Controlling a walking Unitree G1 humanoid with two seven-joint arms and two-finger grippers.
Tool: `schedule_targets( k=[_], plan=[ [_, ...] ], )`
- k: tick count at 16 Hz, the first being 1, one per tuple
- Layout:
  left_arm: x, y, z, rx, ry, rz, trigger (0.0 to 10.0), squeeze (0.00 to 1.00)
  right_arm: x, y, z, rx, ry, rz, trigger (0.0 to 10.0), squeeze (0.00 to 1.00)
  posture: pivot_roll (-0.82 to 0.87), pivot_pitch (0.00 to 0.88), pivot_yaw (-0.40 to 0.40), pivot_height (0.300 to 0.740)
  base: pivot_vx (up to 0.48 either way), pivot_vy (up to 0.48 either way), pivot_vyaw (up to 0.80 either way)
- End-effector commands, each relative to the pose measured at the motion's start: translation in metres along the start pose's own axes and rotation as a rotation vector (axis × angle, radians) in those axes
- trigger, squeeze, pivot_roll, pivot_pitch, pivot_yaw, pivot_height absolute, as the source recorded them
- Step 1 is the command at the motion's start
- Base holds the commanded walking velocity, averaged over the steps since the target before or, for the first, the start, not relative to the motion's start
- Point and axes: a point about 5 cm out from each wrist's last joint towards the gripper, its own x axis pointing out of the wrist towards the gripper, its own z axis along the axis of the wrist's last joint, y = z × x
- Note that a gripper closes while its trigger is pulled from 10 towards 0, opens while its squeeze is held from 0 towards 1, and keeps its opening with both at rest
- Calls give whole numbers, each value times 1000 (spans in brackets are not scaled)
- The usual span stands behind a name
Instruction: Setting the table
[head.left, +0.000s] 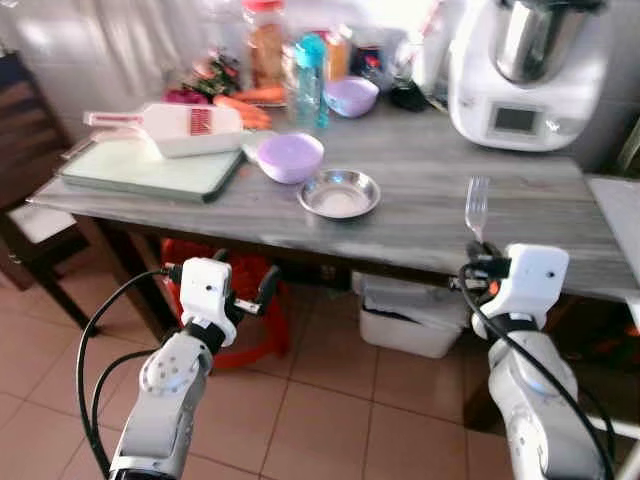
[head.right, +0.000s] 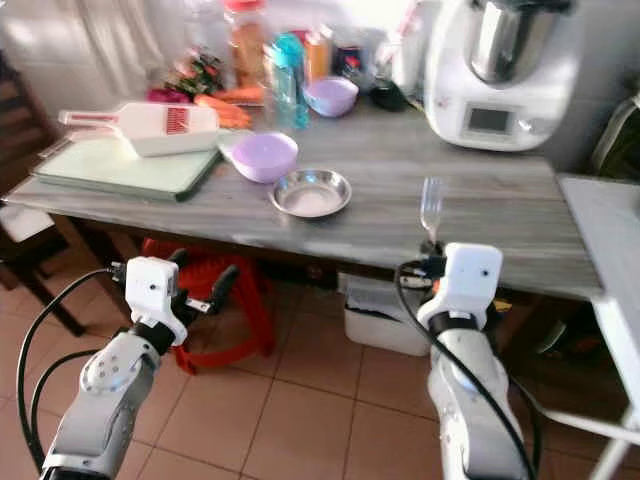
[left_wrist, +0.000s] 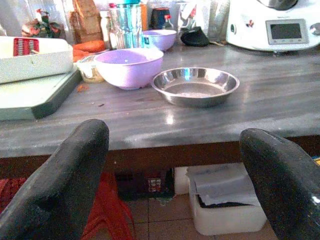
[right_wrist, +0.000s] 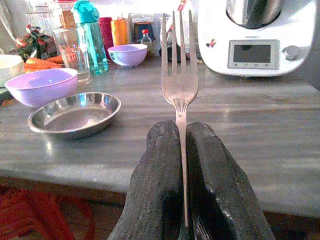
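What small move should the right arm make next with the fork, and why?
Probably carry it forward over the table toward bare wood right of the steel dish. The right gripper is shut on the fork, upright and short of the table edge; the left gripper hangs open.

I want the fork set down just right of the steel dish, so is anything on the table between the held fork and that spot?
Nothing visible. The right gripper holds the fork upright at the table's near edge, and the tabletop between it and the steel dish is bare. The white appliance stands farther back.
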Motion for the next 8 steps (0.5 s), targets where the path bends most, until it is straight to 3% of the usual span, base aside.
schedule_targets(
  k=[1, 2, 8],
  plan=[
    [4, -6, 3, 2, -6, -24, 10000, 0, -1, -7, 2, -10, -5, -26, 10000, 0, -67, 38, 30, 740, 345, 0, 550],
    [3, -6, 3, 1, -5, -25, 10000, 0, -1, -7, 1, -9, -4, -28, 10000, 0, -68, 38, 30, 740, 349, 0, 531],
    [3, -9, 1, -6, 3, -40, 10000, 0, -2, -8, 0, -6, -1, -37, 10000, 0, -68, 41, 29, 740, 349, 0, 0]
  ],
)
